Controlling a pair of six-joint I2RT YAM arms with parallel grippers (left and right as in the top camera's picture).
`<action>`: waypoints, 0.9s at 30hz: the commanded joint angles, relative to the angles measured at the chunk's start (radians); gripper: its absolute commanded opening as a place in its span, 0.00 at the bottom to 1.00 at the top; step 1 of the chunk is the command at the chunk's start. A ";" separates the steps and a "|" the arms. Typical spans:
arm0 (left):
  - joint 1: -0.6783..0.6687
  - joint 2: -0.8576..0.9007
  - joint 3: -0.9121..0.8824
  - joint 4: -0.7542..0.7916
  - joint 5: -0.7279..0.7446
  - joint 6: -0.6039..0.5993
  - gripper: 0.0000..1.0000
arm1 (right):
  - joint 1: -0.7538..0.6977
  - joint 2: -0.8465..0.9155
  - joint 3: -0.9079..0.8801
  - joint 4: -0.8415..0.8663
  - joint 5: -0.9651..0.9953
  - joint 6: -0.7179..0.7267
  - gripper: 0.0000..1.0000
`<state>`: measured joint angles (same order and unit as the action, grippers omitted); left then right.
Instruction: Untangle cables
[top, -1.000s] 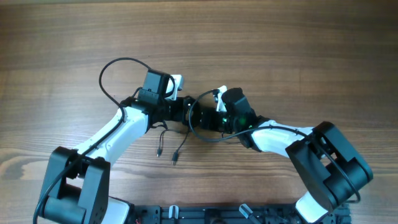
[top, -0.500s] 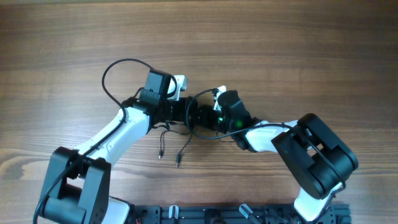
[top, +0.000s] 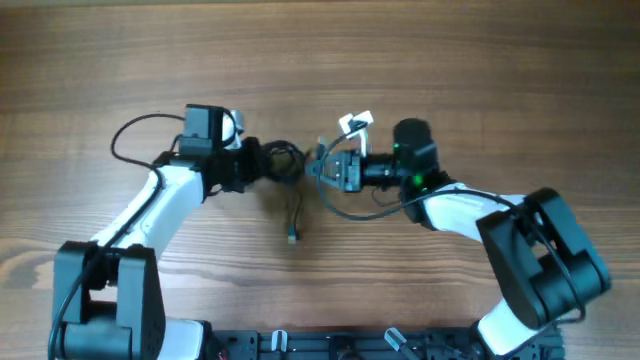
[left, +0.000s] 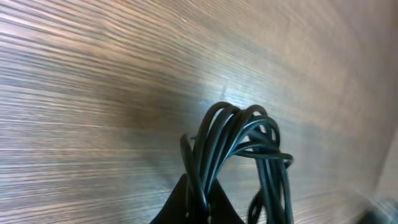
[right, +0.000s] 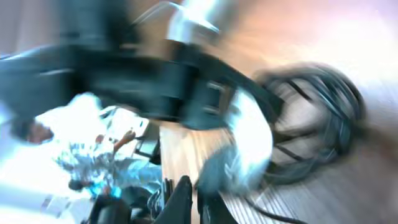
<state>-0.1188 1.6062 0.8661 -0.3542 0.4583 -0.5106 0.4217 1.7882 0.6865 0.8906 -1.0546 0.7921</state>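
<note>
The cables (top: 287, 158) form a small dark knotted bundle between the two grippers. My left gripper (top: 268, 162) is shut on it from the left. In the left wrist view several looped strands of the cables (left: 239, 143) rise from the left gripper (left: 202, 202), pinched between its tips. One loose strand (top: 295, 215) hangs toward me and ends in a plug (top: 292, 237). My right gripper (top: 319, 170) sits just right of the bundle, shut. The right wrist view is blurred: the right gripper (right: 194, 202) has its fingers together, the cables (right: 323, 118) ahead. I cannot tell whether a strand is caught in it.
The left arm's thick black cable (top: 135, 140) loops out to the left of its wrist. The right arm's own cable (top: 350, 210) curves under its wrist. Bare wooden table (top: 480, 70) lies all around. The arm bases stand along the near edge.
The two grippers have pulled apart, the left one moving left with the bundle, the right one moving up. The right jaws have closed. One strand now trails toward me.
</note>
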 joint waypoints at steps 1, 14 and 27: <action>0.014 0.006 0.002 -0.019 -0.041 -0.017 0.04 | -0.049 -0.064 0.010 0.153 -0.102 0.023 0.05; -0.023 -0.198 0.002 0.127 0.305 0.325 0.04 | -0.024 -0.062 0.010 -0.345 0.360 -0.086 0.66; 0.014 -0.361 0.002 0.134 0.315 0.380 0.04 | -0.008 -0.095 0.010 -0.615 0.326 -0.171 1.00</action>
<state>-0.1322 1.2690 0.8665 -0.2264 0.7509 -0.2020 0.4641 1.7287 0.6964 0.2848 -0.6510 0.6662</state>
